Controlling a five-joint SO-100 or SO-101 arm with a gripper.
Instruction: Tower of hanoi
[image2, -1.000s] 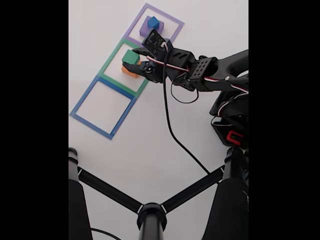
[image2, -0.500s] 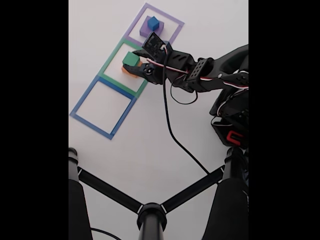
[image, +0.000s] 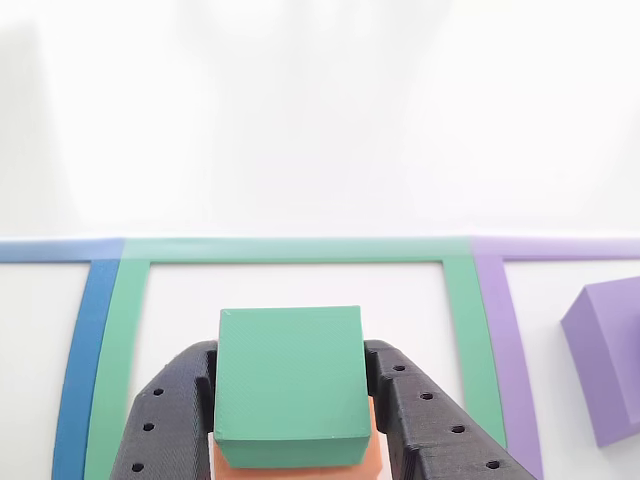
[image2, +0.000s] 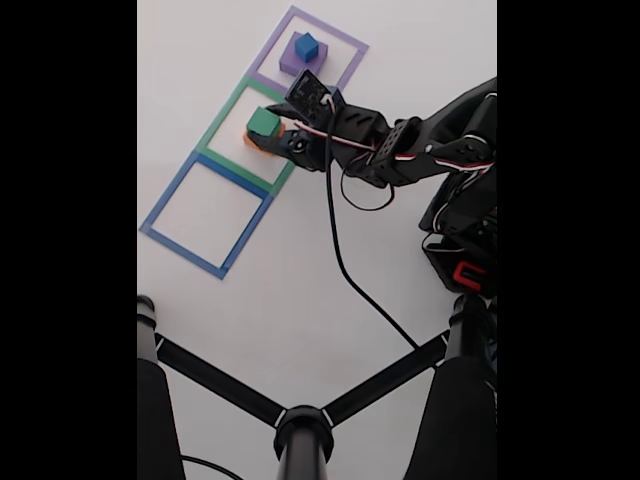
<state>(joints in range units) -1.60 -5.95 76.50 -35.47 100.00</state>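
Here, tool (image: 290, 440) fingers flank green block (image: 290, 385), atop orange block (image: 290, 462); contact unclear; edges square with green tape outline (image: 300, 250).

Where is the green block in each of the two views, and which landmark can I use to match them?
Other view: the green block is at bottom centre, on the orange block, between the gripper fingers.
Fixed view: the green block is upper left of centre, at the gripper tip.
Shared landmark: the green tape square around it, with the purple block in the next square.
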